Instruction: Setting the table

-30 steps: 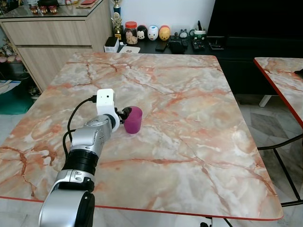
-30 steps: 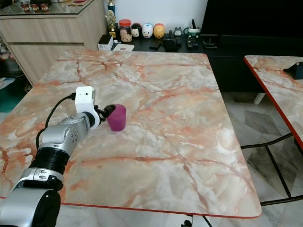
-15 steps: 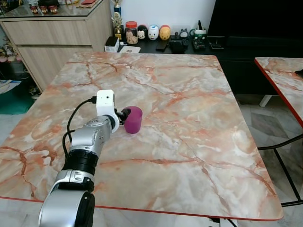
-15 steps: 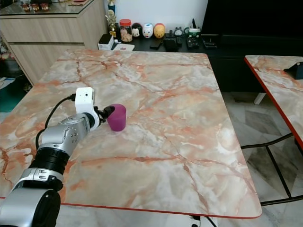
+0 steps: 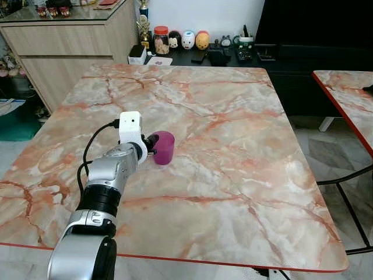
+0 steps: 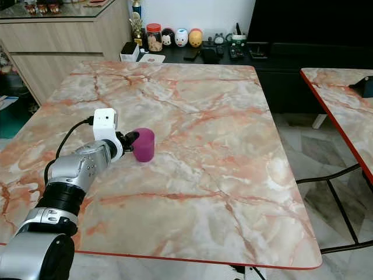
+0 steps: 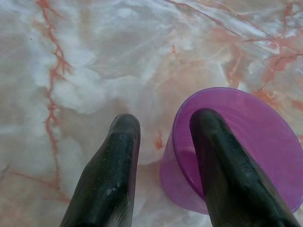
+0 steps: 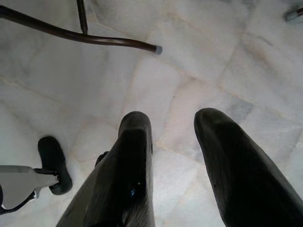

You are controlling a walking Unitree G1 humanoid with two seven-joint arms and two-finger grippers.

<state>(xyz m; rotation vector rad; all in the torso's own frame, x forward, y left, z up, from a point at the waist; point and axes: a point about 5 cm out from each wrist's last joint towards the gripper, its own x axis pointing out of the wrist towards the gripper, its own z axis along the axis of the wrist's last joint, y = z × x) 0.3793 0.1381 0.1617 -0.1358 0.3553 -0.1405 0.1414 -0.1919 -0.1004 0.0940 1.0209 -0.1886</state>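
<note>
A purple plastic cup [image 5: 164, 147] stands on the marble table [image 5: 233, 116], left of its middle. My left gripper [image 5: 152, 142] reaches it from the near left. In the left wrist view one finger [image 7: 213, 156] dips inside the cup [image 7: 255, 137] and the other finger [image 7: 118, 156] stays outside, with a strip of table showing between it and the cup's wall. The jaws are open. My right gripper [image 8: 173, 127] hangs open over the pale tiled floor.
A second marble table [image 5: 349, 93] with a red edge stands at the right, and a dark chair frame [image 5: 344, 186] is in the gap. A wooden sideboard [image 5: 70, 52] is at the back left. Jars and figurines [image 5: 186, 39] sit on a low black console behind the table.
</note>
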